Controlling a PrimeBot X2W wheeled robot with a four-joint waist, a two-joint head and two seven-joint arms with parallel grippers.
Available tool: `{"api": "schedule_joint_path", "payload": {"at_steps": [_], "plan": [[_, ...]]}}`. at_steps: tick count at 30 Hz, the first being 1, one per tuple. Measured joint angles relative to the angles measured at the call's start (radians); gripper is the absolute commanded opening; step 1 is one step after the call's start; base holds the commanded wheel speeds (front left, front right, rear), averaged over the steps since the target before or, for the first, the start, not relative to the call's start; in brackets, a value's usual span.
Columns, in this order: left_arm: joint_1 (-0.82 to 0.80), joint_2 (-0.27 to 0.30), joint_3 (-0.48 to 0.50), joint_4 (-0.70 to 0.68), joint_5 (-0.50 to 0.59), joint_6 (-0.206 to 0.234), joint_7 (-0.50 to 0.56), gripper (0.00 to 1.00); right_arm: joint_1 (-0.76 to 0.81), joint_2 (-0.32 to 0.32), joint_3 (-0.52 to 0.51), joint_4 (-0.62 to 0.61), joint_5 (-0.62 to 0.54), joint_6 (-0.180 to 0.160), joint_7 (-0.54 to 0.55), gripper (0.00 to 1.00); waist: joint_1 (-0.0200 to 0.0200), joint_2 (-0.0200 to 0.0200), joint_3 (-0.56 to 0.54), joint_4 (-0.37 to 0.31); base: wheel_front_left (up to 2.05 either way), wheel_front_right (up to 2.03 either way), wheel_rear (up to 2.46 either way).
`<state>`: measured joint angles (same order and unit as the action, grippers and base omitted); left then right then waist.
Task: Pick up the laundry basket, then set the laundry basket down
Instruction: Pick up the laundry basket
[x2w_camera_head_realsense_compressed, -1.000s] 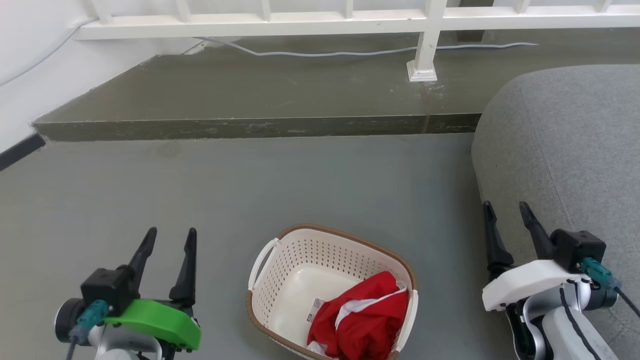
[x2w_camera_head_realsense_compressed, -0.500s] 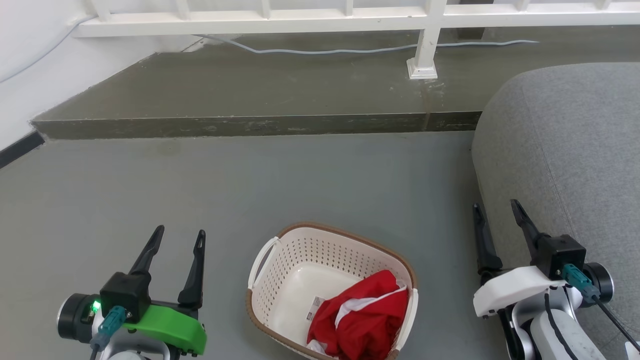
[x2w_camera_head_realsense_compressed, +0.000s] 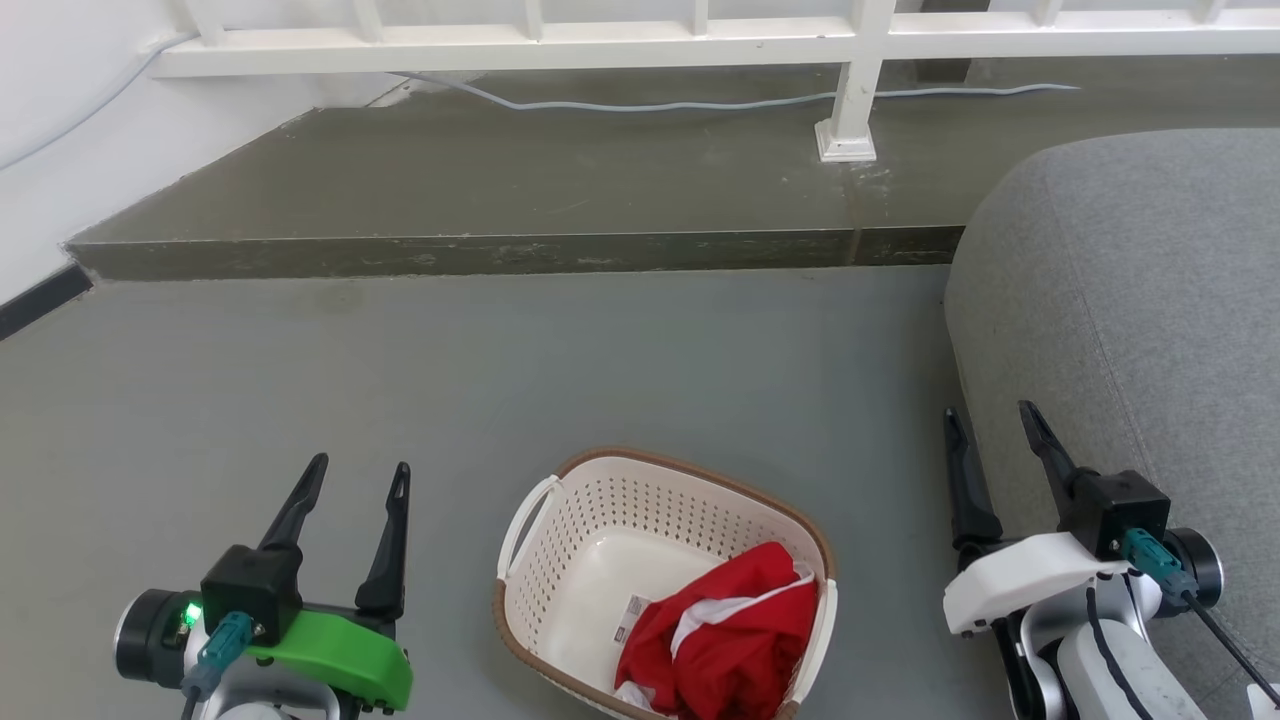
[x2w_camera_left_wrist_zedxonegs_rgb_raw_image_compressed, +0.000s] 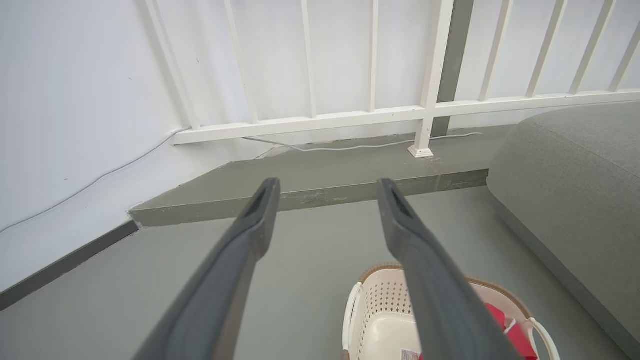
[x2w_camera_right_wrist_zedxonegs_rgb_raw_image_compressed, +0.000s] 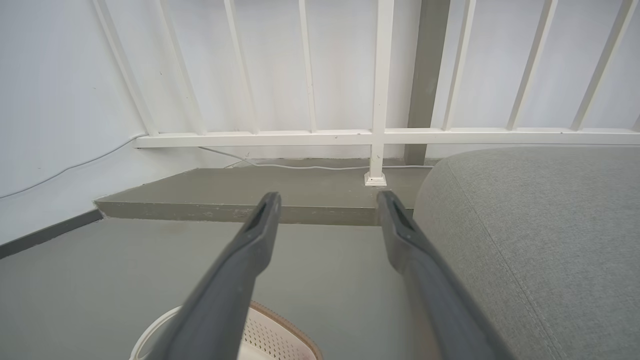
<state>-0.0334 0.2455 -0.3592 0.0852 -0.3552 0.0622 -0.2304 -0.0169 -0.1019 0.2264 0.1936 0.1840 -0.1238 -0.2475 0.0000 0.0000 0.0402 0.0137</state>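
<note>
Two grippers sit low in the head view, one on each side of the laundry basket (x2w_camera_head_realsense_compressed: 640, 500), both clear of it. Left gripper (x2w_camera_head_realsense_compressed: 361, 462), green-cased wrist, lower left: its two dark fingers stand apart with bare floor (x2w_camera_head_realsense_compressed: 500, 370) between them, nothing held. Right gripper (x2w_camera_head_realsense_compressed: 988, 409), white-cased wrist, lower right: fingers also spread, nothing between them, tips just beside the edge of a grey sofa (x2w_camera_head_realsense_compressed: 1130, 300); touching it or not, cannot tell. Basket rests on the grey floor between the two arms, near the bottom edge of the head view, turned slightly. It has cream perforated walls, a brown rim (x2w_camera_head_realsense_compressed: 700, 473), a white handle (x2w_camera_head_realsense_compressed: 518, 520) on the side toward the left gripper and a second handle (x2w_camera_head_realsense_compressed: 828, 620) on the opposite side. Inside, a crumpled red cloth (x2w_camera_head_realsense_compressed: 730, 630) with a white stripe is piled in the near right part, and a label sticker (x2w_camera_head_realsense_compressed: 633, 612) is on the bare white bottom, just left of the cloth. Beyond the basket is open floor, then a raised dark step (x2w_camera_head_realsense_compressed: 500, 190) with a white railing (x2w_camera_head_realsense_compressed: 600, 40) standing on it and a pale cable (x2w_camera_head_realsense_compressed: 700, 103) running along it under the rail. White wall (x2w_camera_head_realsense_compressed: 60, 150) at far left. Left wrist view: fingers wide apart, basket low behind the finger on that view's right, red cloth peeking out. Right wrist view: fingers apart, basket rim at the bottom edge behind the finger on that view's left, sofa at right.
</note>
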Motion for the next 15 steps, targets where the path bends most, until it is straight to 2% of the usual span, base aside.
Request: {"api": "schedule_joint_path", "payload": {"at_steps": [15], "plan": [[-0.013,0.000,0.006,-0.018,-0.009,0.001,0.001,1.00,0.000,0.006,-0.004,-0.010,0.000,0.000,0.000,1.00,0.0000,0.0000,0.053,0.001,0.00,0.00,0.00]]}}
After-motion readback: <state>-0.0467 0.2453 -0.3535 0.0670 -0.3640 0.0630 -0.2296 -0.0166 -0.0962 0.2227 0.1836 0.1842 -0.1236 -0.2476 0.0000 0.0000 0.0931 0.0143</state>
